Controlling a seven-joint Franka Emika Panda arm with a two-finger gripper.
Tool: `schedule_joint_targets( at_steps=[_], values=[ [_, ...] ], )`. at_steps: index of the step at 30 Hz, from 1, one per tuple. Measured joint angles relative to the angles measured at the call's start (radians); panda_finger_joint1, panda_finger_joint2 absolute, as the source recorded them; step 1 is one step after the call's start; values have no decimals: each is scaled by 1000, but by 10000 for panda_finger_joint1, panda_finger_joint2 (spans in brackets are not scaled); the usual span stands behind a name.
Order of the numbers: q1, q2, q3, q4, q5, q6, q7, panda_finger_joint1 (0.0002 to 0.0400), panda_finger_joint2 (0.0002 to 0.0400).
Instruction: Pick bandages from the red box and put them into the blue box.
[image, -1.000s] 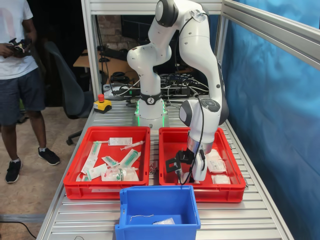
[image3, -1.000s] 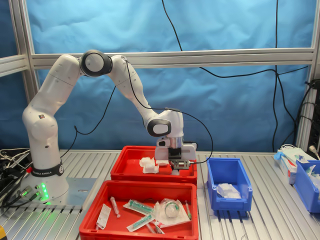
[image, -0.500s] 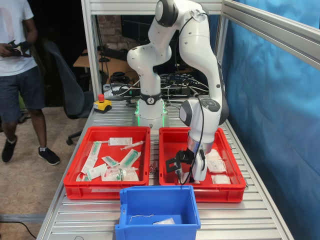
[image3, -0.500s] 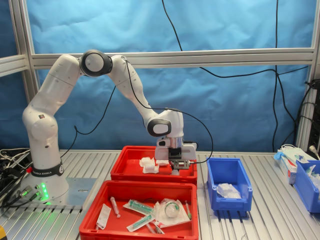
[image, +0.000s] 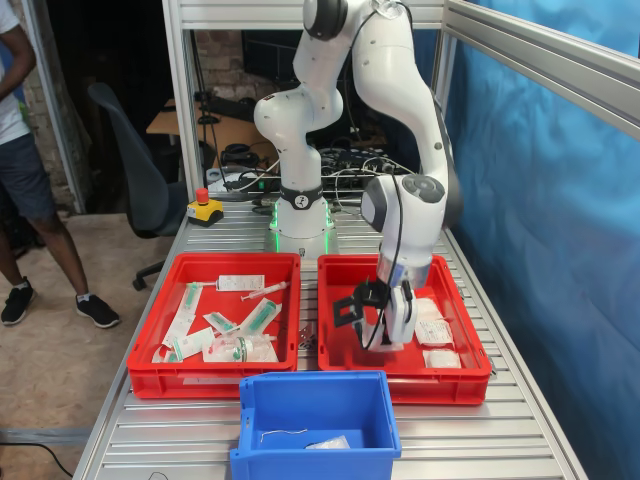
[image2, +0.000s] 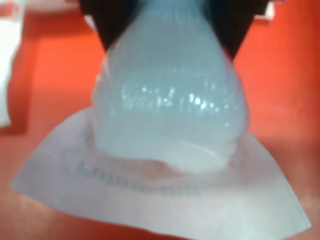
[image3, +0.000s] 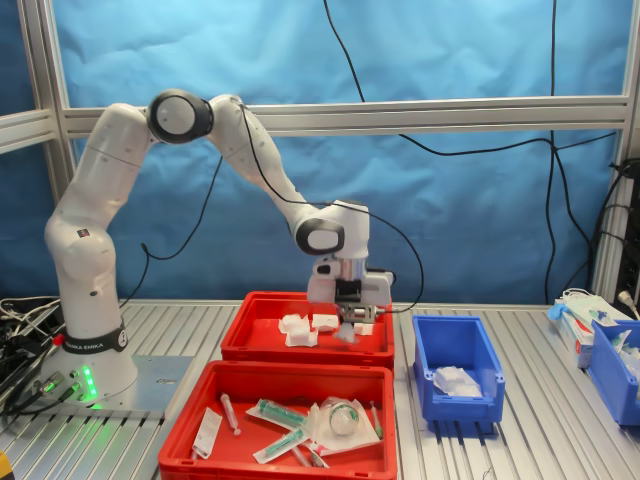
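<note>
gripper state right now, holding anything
Gripper: shut on a bandage, a white pack in clear wrapping hanging from the dark fingers, lifted above the red box.

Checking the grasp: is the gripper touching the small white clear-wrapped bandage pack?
Touching. In the wrist view the black fingers pinch the top of the bandage pack, which hangs above the red tray floor.

Bandages in the red box, the blue box just before it
</note>
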Motion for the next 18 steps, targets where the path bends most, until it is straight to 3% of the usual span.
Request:
schedule_joint_targets(
  at_steps=[12, 15, 18],
  values=[
    [2, -149, -47, 66, 0, -194, 0, 82, 82],
    [3, -171, -67, 99, 9, -227, 0, 82, 82],
    [3, -187, -96, 139, 37, -251, 0, 82, 82]
  ],
)
